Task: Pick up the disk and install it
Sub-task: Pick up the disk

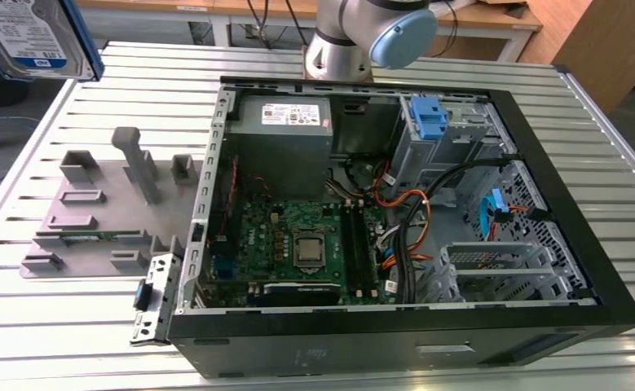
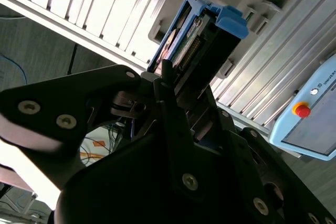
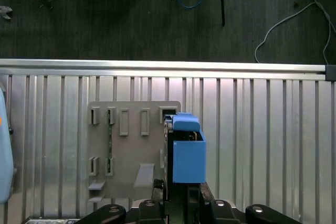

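The disk (image 1: 29, 37), silver with a white-and-blue label in a blue carrier, hangs high at the exterior view's top left, off the table's far corner. In the second wrist view the gripper (image 2: 173, 77) is shut on the disk (image 2: 202, 35), its black fingers (image 2: 165, 85) clamping the drive's edges. The first wrist view has the disk's blue carrier (image 3: 186, 150) standing out from the gripper (image 3: 178, 195), above the grey fixture plate (image 3: 131, 150) and the ribbed metal table. The open computer case (image 1: 562, 212) lies on the table toward the exterior view's right, well apart from the disk.
Inside the case are a grey power-supply box (image 1: 284, 122), the motherboard (image 1: 295, 244), loose cables and a drive cage with a lone blue latch (image 1: 431, 118). The grey fixture plate (image 1: 99, 212) has upright pegs. A teach pendant (image 2: 310, 119) lies nearby. Cables cross the floor past the table edge.
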